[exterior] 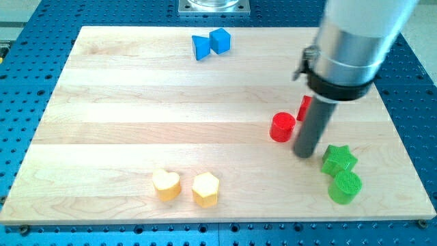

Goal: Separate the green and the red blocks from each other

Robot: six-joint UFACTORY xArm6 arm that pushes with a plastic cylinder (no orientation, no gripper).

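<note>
The arm's visible end is a broad, pale grey metal cylinder with a smooth, softly shining skin, entering from the view's top right. A thick black collar rings its lower edge, and a small dark bracket or clip juts from the collar on the view's left side. Below the collar hangs a straight dark grey rod, round and plain, narrower than the cylinder, ending in my tip (304,154), blunt and flat.

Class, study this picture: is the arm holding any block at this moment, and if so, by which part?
Nothing is held. My tip is a bare rod standing on the board between the red cylinder and the green star.
</note>
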